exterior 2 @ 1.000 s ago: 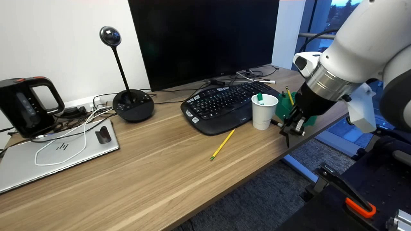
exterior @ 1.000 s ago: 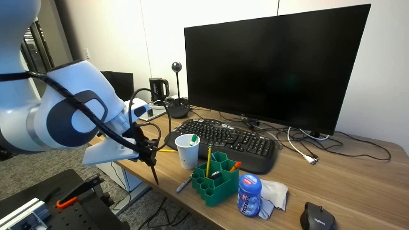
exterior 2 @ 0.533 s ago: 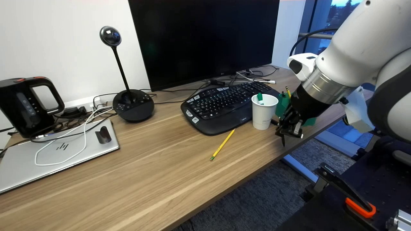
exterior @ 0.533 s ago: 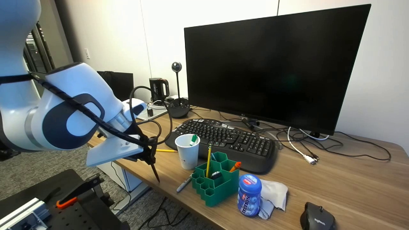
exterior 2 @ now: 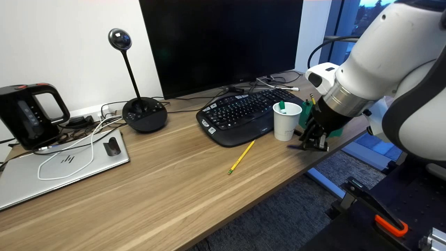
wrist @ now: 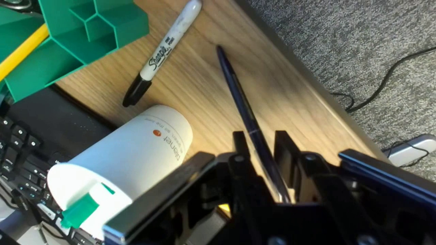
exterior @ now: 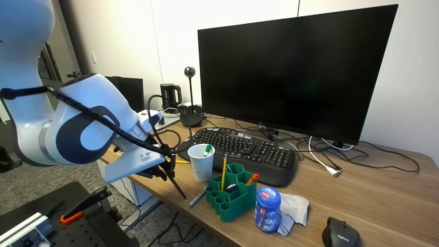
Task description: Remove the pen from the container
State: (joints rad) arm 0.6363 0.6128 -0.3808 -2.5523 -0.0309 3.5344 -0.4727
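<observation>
The slim dark pen (wrist: 236, 90) is outside the green organizer (wrist: 131, 25). In the wrist view it passes between the fingers of my gripper (wrist: 261, 137), with a gap on each side, so the jaws stand partly open around it. In an exterior view the pen (exterior: 179, 190) slants down from the gripper (exterior: 167, 174) over the desk's front edge area; it shows blurred in an exterior view (exterior 2: 294, 146). I cannot tell whether its tip touches the desk. The organizer (exterior: 236, 206) stands to the right, beyond a marker, holding a yellow pencil (exterior: 224, 175) and other items.
A Sharpie marker (wrist: 163, 51) lies between the pen and the organizer. A white paper cup (exterior: 201, 164) with a green-capped marker stands close by. Behind are the keyboard (exterior: 240, 151) and monitor (exterior: 291, 79). A blue gum bottle (exterior: 267, 211) stands beside the organizer. The desk's front edge (wrist: 316, 92) is near.
The pen pointed steeply down from the gripper; now it has tipped over to a flatter slant. The fingers now stand apart from it. The arm shifted slightly right in an exterior view.
</observation>
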